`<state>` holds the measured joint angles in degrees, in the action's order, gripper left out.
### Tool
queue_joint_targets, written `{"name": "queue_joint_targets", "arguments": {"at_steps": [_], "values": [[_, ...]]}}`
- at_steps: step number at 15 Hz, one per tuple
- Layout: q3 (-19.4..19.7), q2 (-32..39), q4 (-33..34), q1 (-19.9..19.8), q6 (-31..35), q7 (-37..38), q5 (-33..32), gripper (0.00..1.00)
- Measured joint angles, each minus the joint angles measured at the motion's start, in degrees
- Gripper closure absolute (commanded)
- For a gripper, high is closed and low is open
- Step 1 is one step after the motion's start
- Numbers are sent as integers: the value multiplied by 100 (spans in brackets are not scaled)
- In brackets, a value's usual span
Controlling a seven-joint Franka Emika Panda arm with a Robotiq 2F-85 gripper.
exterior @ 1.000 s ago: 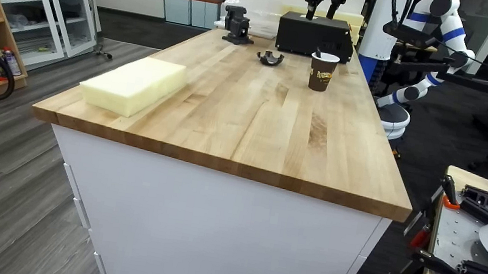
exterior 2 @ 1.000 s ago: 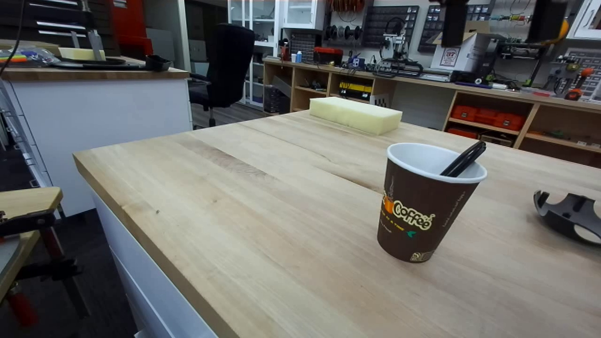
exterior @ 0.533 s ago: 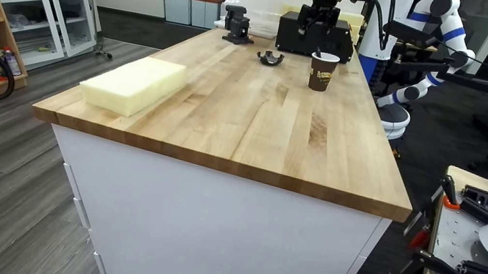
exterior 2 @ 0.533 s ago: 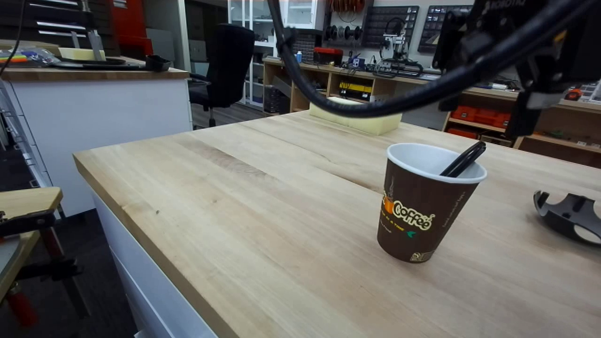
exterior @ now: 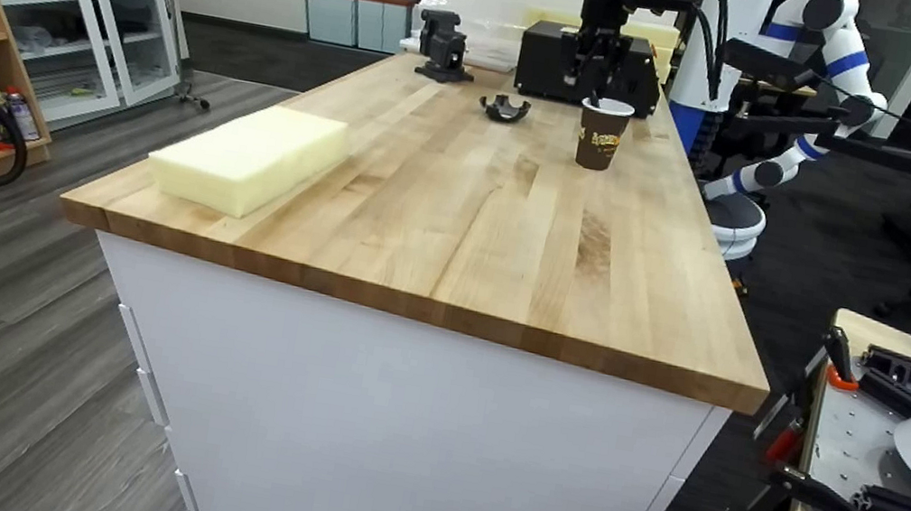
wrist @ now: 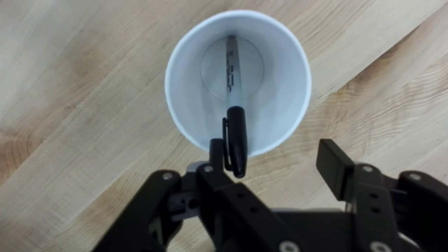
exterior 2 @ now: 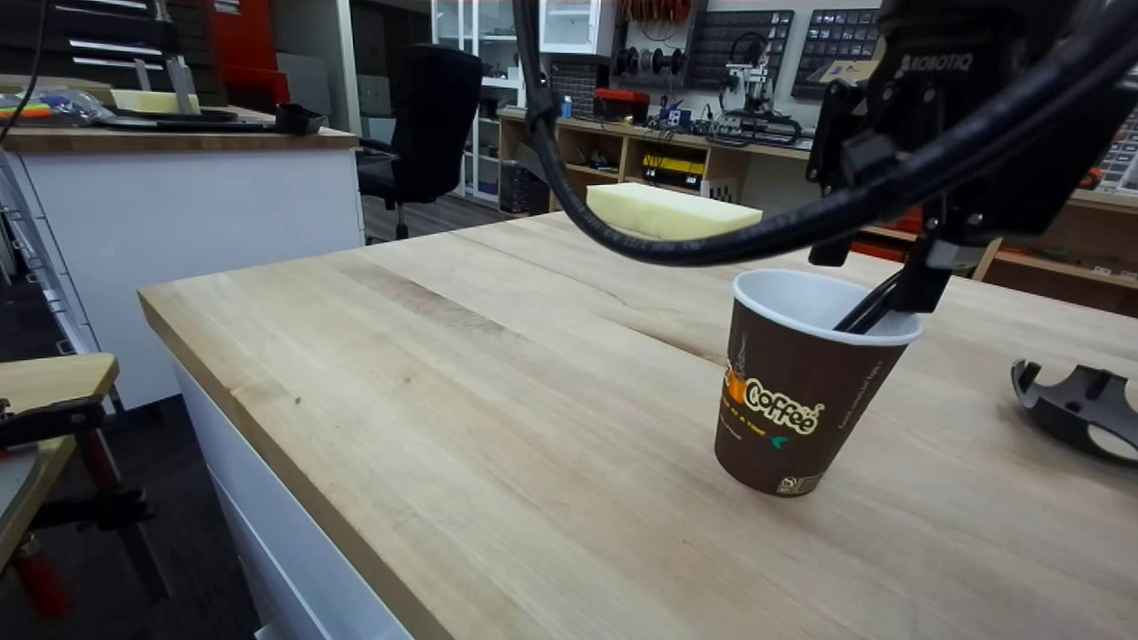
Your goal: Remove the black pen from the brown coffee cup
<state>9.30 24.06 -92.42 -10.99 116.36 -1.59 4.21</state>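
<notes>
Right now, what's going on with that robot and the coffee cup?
A robot's open black two-fingered tool hangs by the top of an upright brown paper coffee cup on a wooden tabletop. A pen with a black cap and grey barrel leans inside the cup. In the wrist view its capped end shows between the jaws, close to one; the pen isn't gripped yet.

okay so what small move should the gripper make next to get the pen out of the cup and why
Probably close the gripper slowly on the black pen. In the wrist view its cap end juts past the rim of the coffee cup and shows between the open fingers, right beside one; whether they touch is hard to tell.
</notes>
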Motion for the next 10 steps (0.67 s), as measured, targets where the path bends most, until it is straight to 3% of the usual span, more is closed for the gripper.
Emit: {"name": "queue_joint_targets", "arguments": {"at_steps": [6,10], "values": [[27,58,257,-35,-401,6,-23,98],[45,68,346,-44,-638,7,-43,97]]}}
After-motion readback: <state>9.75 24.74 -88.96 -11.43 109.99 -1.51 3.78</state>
